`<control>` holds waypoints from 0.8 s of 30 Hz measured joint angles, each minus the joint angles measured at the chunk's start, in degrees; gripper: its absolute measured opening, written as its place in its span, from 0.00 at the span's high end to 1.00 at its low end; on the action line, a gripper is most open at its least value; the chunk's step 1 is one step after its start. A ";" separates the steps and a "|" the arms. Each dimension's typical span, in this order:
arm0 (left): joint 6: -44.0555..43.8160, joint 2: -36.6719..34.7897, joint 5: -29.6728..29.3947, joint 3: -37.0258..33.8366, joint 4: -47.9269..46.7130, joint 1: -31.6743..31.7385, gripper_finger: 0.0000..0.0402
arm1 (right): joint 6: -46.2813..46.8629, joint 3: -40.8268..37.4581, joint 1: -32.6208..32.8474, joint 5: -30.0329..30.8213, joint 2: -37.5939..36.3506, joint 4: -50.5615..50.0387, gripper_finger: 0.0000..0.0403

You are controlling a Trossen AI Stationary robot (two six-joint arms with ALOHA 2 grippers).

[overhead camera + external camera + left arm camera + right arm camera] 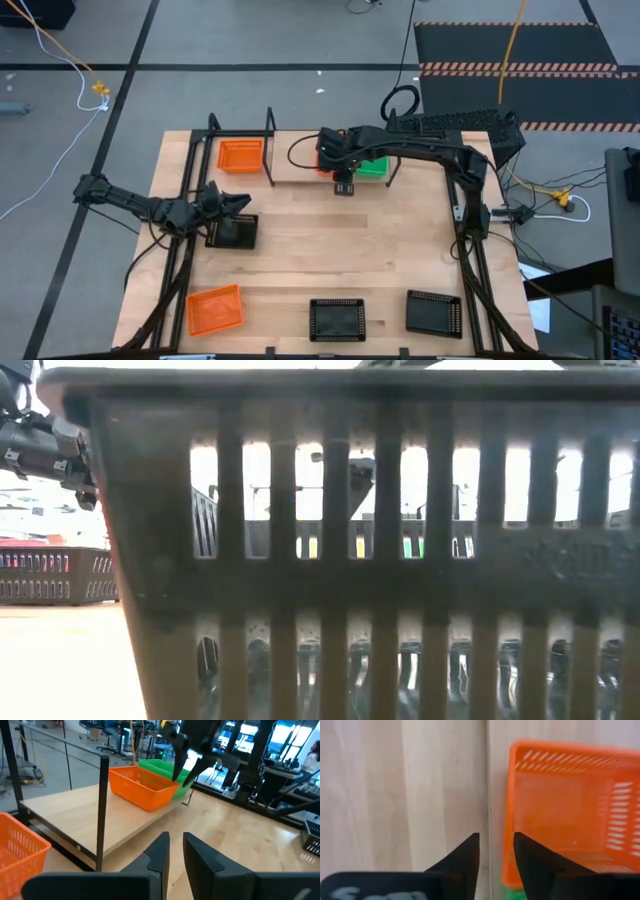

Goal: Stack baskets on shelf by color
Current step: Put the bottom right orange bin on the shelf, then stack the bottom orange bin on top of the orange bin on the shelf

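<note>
shelf: sitting at 12 o'clock, one orange basket on the table past its 9 o'clock end, another orange basket resting on the shelf beside green baskets (sorting is looking unfinished).
right gripper: hovering there, fingers slightly spread, holding nothing.
left gripper: hanging at 9 o'clock above a black basket, fingers slightly parted.
left: third orange basket and two black baskets waiting along 6 o'clock.

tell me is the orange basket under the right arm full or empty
Empty: in the right wrist view the orange basket shows only its bare mesh floor, with the right gripper just beside its rim.

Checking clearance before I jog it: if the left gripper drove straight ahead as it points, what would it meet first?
Probably the right gripper, ahead of the left gripper; bare tabletop lies between, though depth is unclear.
</note>
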 joint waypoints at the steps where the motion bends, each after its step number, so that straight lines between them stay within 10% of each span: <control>1: 1.01 0.00 0.00 0.00 0.46 0.00 0.86 | 0.28 0.00 0.49 0.01 -1.04 0.38 0.70; 9: 5.30 2.56 21.95 2.01 14.25 -5.05 0.87 | 3.70 -9.78 8.15 -0.09 -11.22 13.33 0.72; 17: 0.55 27.06 4.12 13.97 5.73 -20.35 0.95 | 9.53 -40.13 15.28 -4.09 -26.68 49.71 0.72; 24: -4.02 51.27 6.83 37.10 -10.73 -25.95 0.94 | 11.30 -59.03 21.21 -8.10 -37.04 72.75 0.71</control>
